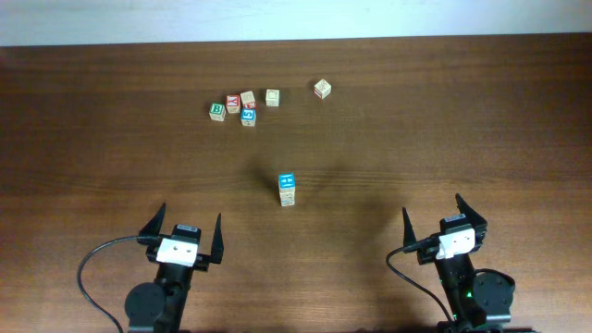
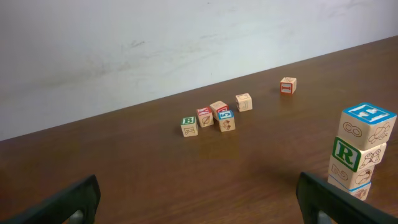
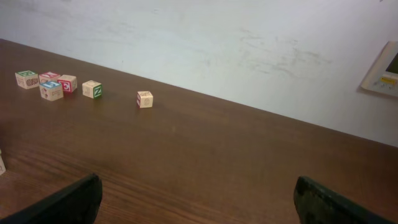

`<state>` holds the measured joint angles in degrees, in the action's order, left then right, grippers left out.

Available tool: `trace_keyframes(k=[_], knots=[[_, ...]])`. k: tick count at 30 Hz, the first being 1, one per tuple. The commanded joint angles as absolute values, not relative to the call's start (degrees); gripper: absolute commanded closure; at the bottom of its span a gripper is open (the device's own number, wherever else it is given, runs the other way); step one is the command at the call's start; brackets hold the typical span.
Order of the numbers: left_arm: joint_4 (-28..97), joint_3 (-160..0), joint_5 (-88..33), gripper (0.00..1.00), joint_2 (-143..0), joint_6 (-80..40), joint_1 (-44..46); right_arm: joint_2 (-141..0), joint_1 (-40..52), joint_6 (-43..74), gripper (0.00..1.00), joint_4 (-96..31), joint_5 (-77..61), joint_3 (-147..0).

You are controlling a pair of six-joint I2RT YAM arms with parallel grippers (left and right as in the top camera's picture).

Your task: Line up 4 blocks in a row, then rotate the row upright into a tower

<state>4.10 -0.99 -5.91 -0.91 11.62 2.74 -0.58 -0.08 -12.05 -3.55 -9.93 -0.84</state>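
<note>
Some of the blocks stand as one upright stack (image 1: 288, 189) in the middle of the table, blue face on top. In the left wrist view the stack (image 2: 359, 152) rises at the right edge: a blue-topped cube, a cube with a green R, and pale cubes below, the lowest partly behind my right finger (image 2: 336, 199). In the right wrist view only a pale sliver of the stack (image 3: 1, 165) shows at the left edge. My left gripper (image 1: 189, 217) (image 2: 199, 205) is open and empty, near and left of the stack. My right gripper (image 1: 433, 207) (image 3: 198, 205) is open and empty, near and right of it.
A cluster of cubes (image 1: 236, 104) with a red-lettered one lies at the back left. Two lone pale cubes (image 1: 272, 96) (image 1: 322, 88) sit to its right. A white wall (image 2: 186, 37) runs behind the far table edge, with a panel (image 3: 382, 68) on it.
</note>
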Motion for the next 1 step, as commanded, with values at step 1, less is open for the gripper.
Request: trace_keyframes(k=[1], knots=[[4.1,-0.5,-5.5,0.01,-0.3,12.5,2.3,-0.2,-0.4,-11.8,0.02,-3.6,-9.2,-0.3]])
